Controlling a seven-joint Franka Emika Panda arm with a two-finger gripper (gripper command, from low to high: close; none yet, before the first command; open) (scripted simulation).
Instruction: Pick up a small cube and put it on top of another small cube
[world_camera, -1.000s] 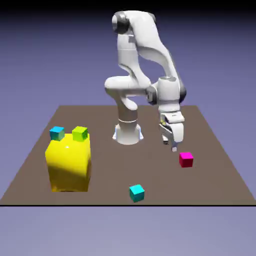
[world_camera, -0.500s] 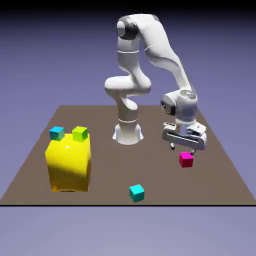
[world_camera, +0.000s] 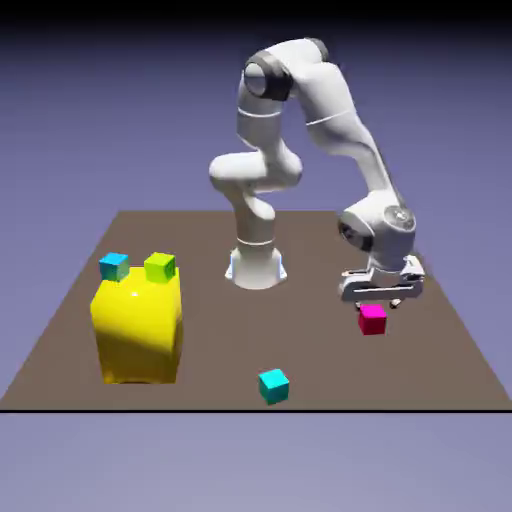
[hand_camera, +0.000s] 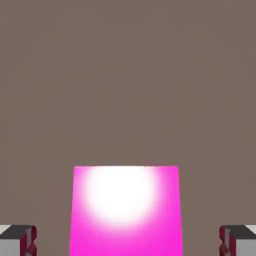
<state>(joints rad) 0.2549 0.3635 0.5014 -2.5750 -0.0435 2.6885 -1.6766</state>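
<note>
On the tabletop (world_camera: 60, 350), from the exterior view's left: a yellow block (world_camera: 137, 325), a cyan cube (world_camera: 273, 385), then the pink cube (world_camera: 373, 318) at the right. The hand (world_camera: 380, 297) hovers just above it, fingers (hand_camera: 17, 240) spread wide either side. It looks light, rigid and smooth: pinch its flat opposite sides, centred.

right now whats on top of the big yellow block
Two small cubes sit on the big yellow block: a cyan cube at the exterior view's left and a lime-green cube beside it. The block's top behind them is hidden.
</note>
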